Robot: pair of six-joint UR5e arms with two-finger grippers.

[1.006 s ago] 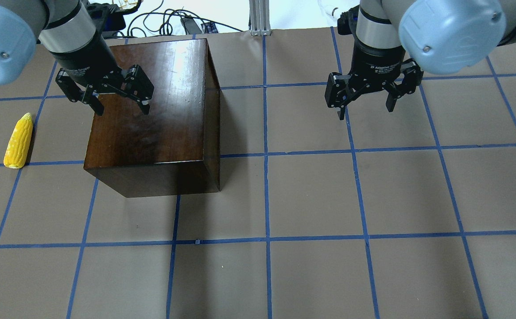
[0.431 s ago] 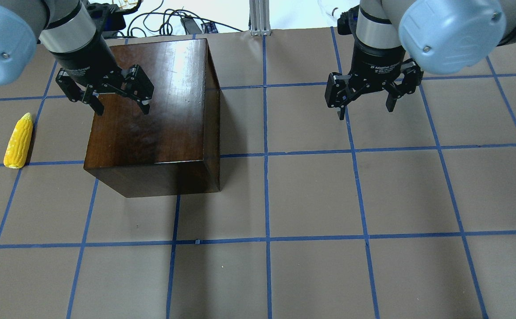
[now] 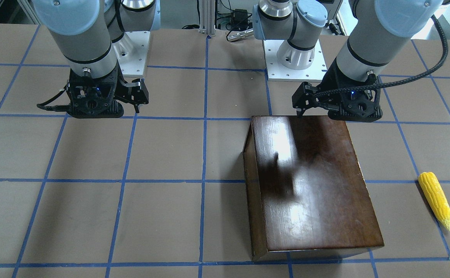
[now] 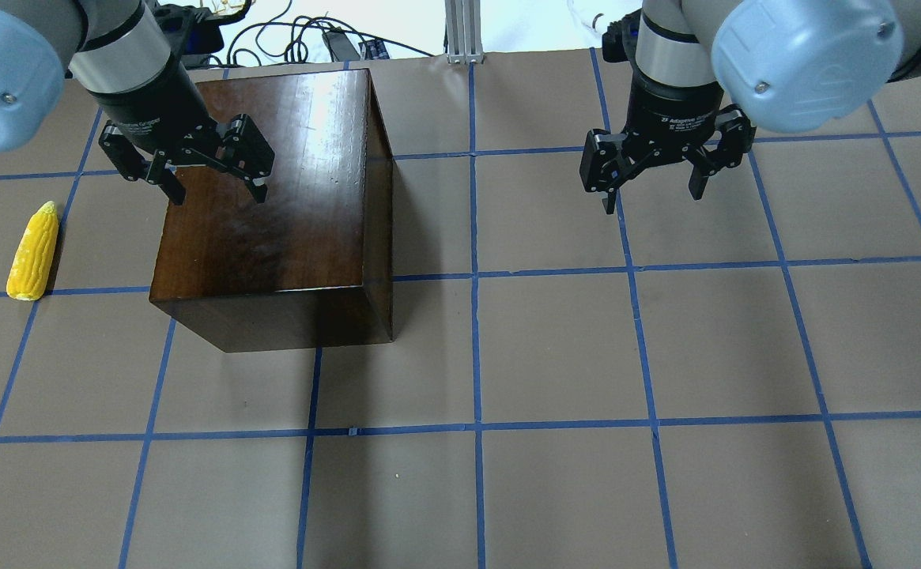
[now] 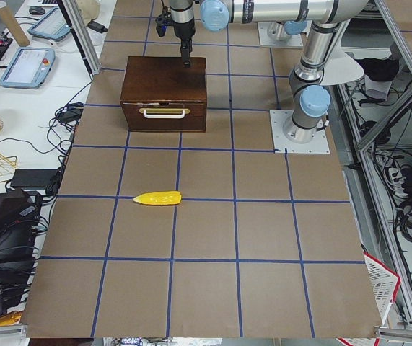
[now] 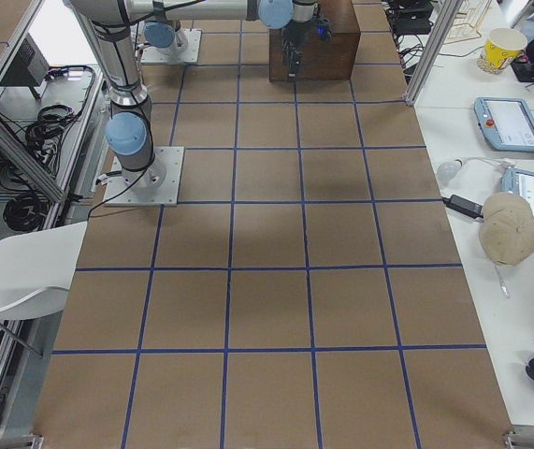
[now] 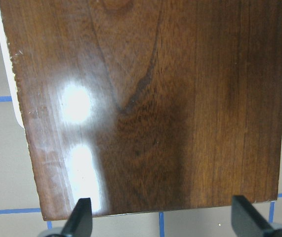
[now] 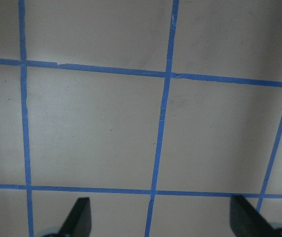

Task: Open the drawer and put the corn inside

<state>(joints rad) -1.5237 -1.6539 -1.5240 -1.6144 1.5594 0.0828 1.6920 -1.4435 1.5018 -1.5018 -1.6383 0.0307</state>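
Over the cabinet the left gripper hangs wide and empty, probably because the shut drawer faces left, toward the corn; the right gripper is wide too.

Tan table, blue tape grid. Right side view: white chair at 9 o'clock, paper cup at 2, beige cap at 3.

White lettering on the black body of the right gripper reads "Adaptive"; the finer lines beneath it are illegible. The left gripper bears similar print, too blurred to read.
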